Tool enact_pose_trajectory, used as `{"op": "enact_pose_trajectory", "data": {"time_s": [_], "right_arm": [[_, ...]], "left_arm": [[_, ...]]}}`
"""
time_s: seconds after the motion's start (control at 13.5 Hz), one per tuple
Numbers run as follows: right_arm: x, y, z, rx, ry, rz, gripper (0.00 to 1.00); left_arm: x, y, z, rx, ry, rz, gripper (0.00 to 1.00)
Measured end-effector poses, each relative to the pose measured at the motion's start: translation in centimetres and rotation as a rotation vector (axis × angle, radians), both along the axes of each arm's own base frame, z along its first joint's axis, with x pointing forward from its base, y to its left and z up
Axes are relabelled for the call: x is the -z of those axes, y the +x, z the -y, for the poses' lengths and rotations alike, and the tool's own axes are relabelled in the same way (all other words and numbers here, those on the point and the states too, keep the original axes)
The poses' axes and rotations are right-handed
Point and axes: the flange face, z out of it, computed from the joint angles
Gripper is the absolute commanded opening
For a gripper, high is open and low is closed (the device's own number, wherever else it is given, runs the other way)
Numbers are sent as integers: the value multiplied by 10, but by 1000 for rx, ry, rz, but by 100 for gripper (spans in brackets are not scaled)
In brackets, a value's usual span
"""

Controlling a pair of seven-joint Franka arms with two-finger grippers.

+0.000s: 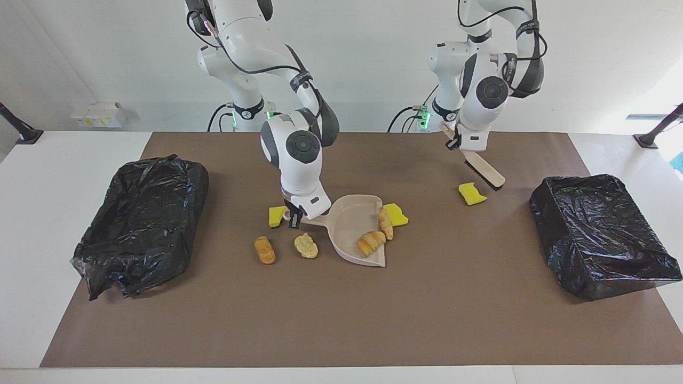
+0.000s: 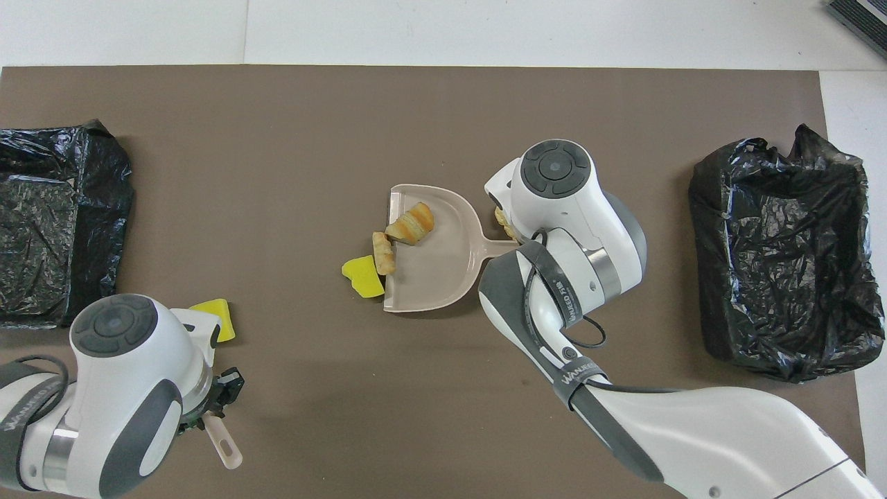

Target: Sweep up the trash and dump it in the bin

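My right gripper (image 1: 294, 217) is shut on the handle of the beige dustpan (image 1: 349, 221), which rests on the brown mat. Two bread-like bits of trash (image 1: 372, 241) (image 2: 410, 225) lie in the pan. A yellow sponge chunk (image 1: 396, 214) (image 2: 362, 276) touches the pan's mouth. Another sponge chunk (image 1: 276, 215) lies by the handle, with an orange-striped piece (image 1: 264, 249) and a pale yellow piece (image 1: 306, 246) close by. My left gripper (image 1: 460, 144) (image 2: 215, 409) is shut on the brush (image 1: 484, 170), raised over the mat beside a lone yellow sponge (image 1: 471, 193) (image 2: 216, 317).
A black bag-lined bin (image 1: 600, 234) (image 2: 48, 222) sits at the left arm's end of the table. A second one (image 1: 144, 224) (image 2: 783, 256) sits at the right arm's end. The brown mat (image 1: 341, 320) covers the middle.
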Motion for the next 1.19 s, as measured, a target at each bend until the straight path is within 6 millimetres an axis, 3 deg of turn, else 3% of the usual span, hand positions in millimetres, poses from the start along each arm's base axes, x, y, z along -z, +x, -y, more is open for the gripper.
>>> {"op": "enact_pose_trajectory", "data": {"time_s": [0.15,0.45,0.59,0.74,0.97,1.19], "right_arm": [[0,0,0,0,0,0,0],[0,0,0,0,0,0,0],[0,0,0,0,0,0,0],[0,0,0,0,0,0,0],[0,0,0,0,0,0,0],[0,0,0,0,0,0,0]], "left_arm": [[16,-3,2,38,-21,26,0],[16,12,22,195,-122,81,0],[14,25,42,266,-162,99,0],[13,37,74,328,-226,123,0],[26,39,139,437,-292,136,0],[22,44,188,480,-365,183,0]]}}
